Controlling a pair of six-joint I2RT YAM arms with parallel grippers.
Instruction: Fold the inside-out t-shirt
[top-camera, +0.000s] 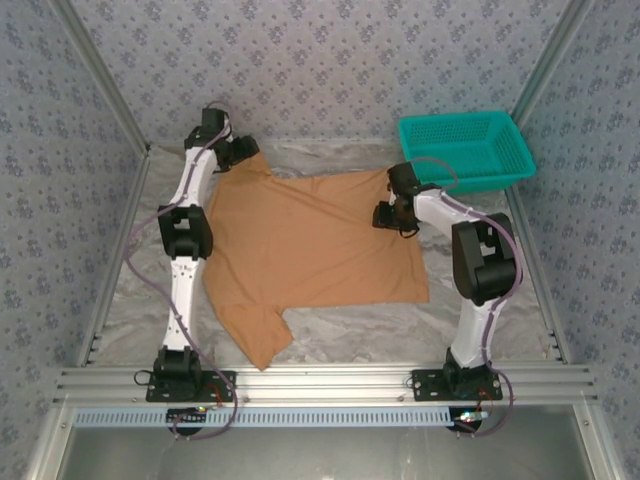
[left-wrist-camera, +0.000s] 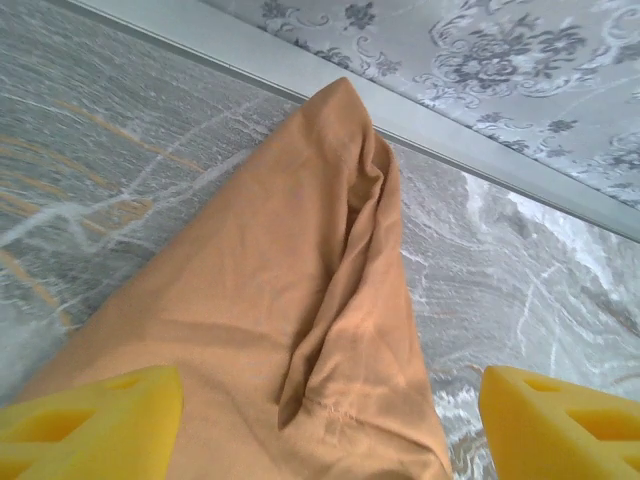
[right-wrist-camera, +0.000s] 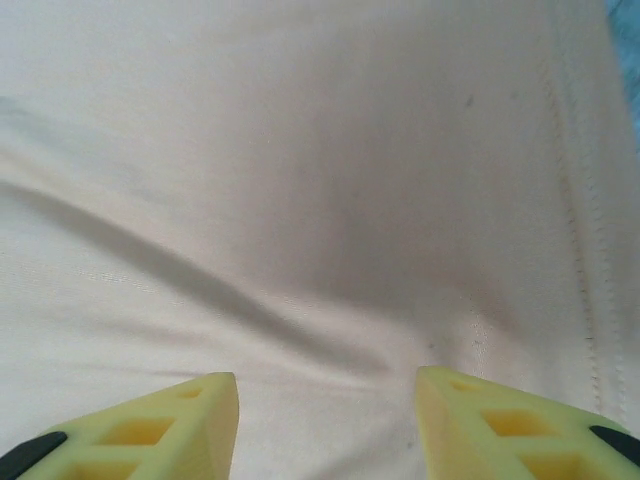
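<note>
Nearest the arm bases (top-camera: 185, 375), the near sleeve (top-camera: 262, 345) of the inside-out t-shirt (top-camera: 310, 250) pokes toward the front edge of the counter (top-camera: 350, 340). The shirt lies spread flat in the middle of the counter, between the two arms. I think it is laid flat so its sides can be lifted and laid over neatly. No fold shows yet, so the job looks near its start.

A bit farther in, the right arm (top-camera: 485, 260) bends over the shirt's right edge. Its jaws are released: the two yellow fingers (right-wrist-camera: 150, 425) stand apart with smooth cloth between them, and nothing is pinched. A stitched seam (right-wrist-camera: 587, 250) runs beside them (the cloth looks pale there, likely from the light). I think they sit low over the edge so they can nip it.

Farther off, the left arm (top-camera: 185, 235) reaches to the far left corner, where the far sleeve (left-wrist-camera: 340, 200) points at the back rail (left-wrist-camera: 300, 70). Its jaws are released too, wide apart, with the sleeve lying on the counter between them. I guess they are about to move off and leave it there. A crease (left-wrist-camera: 330, 330) runs along that sleeve, so it may bunch when lifted.

Last, a teal basket (top-camera: 470, 172) sits in the far right corner, just past the shirt's corner.
</note>
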